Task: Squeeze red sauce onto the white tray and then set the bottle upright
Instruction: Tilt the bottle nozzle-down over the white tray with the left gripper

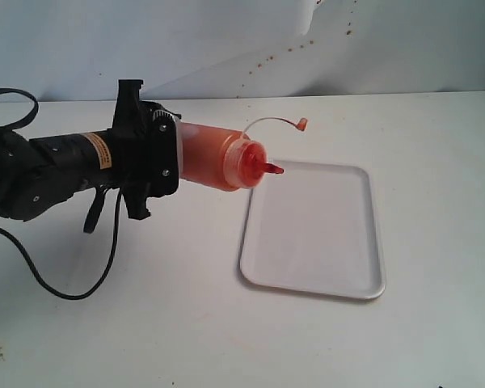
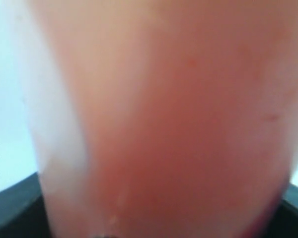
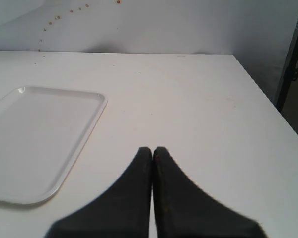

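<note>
— Where did the left hand (image 1: 175, 158) have the bottle (image 1: 218, 156)?
— Clamped round its base, lying nearly level, nozzle (image 1: 272, 169) just over the tray's (image 1: 315, 234) left rim. The sauce (image 1: 199, 152) sat inside; the tray looked clean.
— The risk?
— A squeeze there could have landed on the rim or the tabletop (image 1: 186, 331). The wrist view was an orange blur, so perhaps the grip was loose and the bottle could have slipped.
— The right hand (image 3: 153, 154)?
— Pinched together, empty, beside the tray.
</note>
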Motion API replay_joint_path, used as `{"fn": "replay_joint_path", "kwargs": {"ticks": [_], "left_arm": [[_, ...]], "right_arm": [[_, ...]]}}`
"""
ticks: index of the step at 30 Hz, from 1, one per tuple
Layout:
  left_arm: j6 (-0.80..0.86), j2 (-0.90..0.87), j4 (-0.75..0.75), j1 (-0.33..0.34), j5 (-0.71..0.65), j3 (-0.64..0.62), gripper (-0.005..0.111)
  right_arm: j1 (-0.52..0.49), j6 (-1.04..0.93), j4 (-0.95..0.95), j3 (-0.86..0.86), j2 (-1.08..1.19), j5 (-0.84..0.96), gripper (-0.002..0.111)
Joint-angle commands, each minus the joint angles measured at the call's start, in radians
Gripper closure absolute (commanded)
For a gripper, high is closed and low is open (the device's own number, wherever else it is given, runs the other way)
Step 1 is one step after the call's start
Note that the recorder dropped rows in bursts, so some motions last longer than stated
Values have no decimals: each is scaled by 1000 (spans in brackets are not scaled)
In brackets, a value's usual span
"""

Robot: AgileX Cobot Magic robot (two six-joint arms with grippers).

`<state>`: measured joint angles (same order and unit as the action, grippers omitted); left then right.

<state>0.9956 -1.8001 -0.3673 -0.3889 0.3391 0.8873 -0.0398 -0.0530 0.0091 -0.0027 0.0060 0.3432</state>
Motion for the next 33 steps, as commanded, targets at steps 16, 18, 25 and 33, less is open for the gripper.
{"fn": "replay_joint_path", "kwargs": {"ticks": [16, 18, 25, 33], "left_arm": [[255, 19, 127, -7, 239, 3, 107], [310, 19, 127, -7, 244, 3, 107], [374, 19, 127, -7, 378, 3, 107], [428, 19, 125, -7, 476, 3, 107]], "right_arm": [[-5, 2, 2, 3, -6, -10, 108], [-5, 2, 2, 3, -6, -10, 108], [-5, 2, 7, 3, -6, -43, 108], [-5, 2, 7, 3, -6, -233, 108]]}}
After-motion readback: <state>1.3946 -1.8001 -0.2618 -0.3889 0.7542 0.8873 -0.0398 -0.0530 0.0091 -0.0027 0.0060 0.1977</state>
